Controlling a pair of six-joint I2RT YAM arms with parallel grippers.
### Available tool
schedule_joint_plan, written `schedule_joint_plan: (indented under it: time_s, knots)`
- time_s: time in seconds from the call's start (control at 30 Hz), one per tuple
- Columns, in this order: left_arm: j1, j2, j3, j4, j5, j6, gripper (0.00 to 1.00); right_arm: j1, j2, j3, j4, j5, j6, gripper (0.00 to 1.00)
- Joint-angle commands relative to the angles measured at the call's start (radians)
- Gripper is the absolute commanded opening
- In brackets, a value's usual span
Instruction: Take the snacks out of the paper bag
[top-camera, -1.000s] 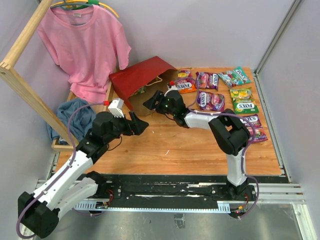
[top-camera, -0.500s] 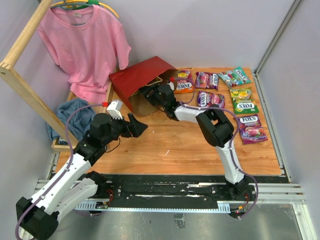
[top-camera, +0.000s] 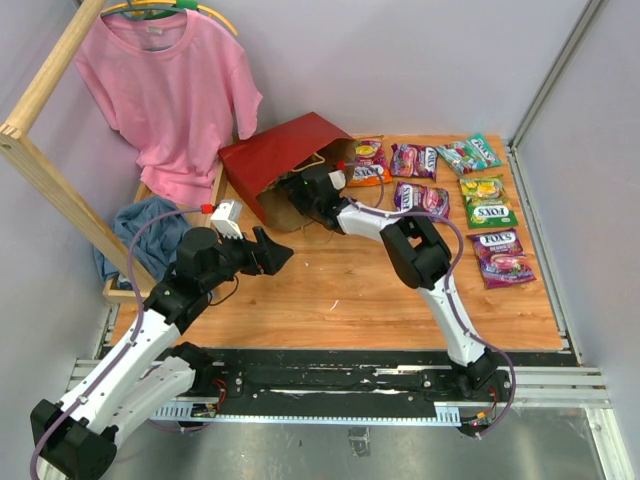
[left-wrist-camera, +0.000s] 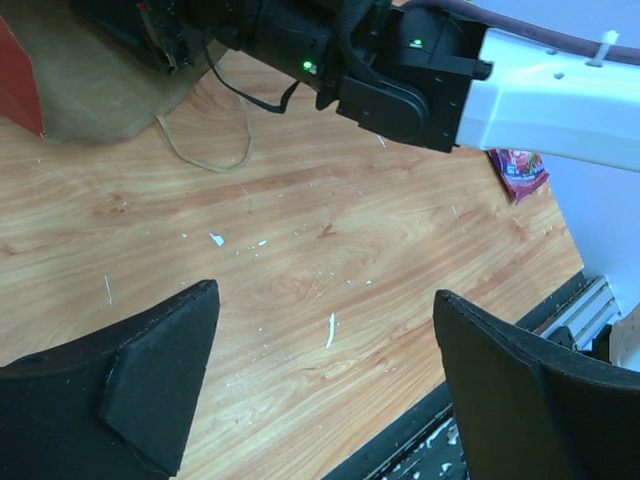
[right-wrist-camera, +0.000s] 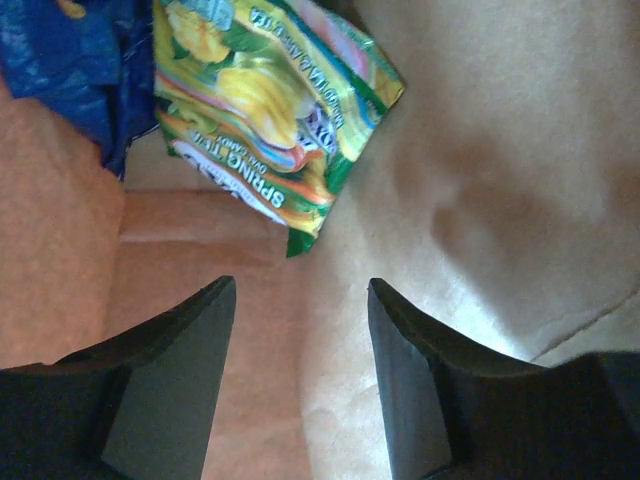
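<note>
The dark red paper bag lies on its side at the back of the table, mouth toward the right. My right gripper reaches into that mouth. In the right wrist view it is open over the brown kraft lining, with nothing between its fingers. Just ahead of it lies a green-and-yellow candy packet, and a blue bag sits behind that. Several Fox's packets lie on the table to the right. My left gripper hovers open over bare wood in front of the bag.
A pink T-shirt hangs from a wooden frame at the back left, with a blue cloth below it. The bag's loop handle trails on the wood. Grey walls close the back and right. A metal rail runs along the near edge.
My right gripper has pushed leftward, deeper into the bag's mouth, and its jaws have narrowed somewhat. The left arm has barely moved, still open.
</note>
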Motion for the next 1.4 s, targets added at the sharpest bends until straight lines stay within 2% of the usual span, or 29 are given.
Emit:
schedule_joint_plan:
  time_s: [0.0,0.9,1.17,1.3,1.37]
  knots:
    - [0.009,-0.014,0.031,0.006,0.004,0.015,0.92,0.019,0.059,0.089,-0.085,0.061,0.036,0.57]
    - [0.009,-0.019,0.032,0.004,0.068,0.008,0.92,0.026,0.382,0.601,-0.389,0.184,0.053,0.41]
    - [0.009,-0.005,0.026,0.008,0.071,0.006,0.92,0.024,0.456,0.741,-0.415,0.233,0.040,0.38]
    - [0.009,-0.003,0.030,0.004,0.068,0.009,0.92,0.017,0.472,0.762,-0.383,0.241,0.039,0.31]
    - [0.009,-0.003,0.029,0.004,0.067,0.010,0.92,0.011,0.478,0.764,-0.363,0.238,0.041,0.24]
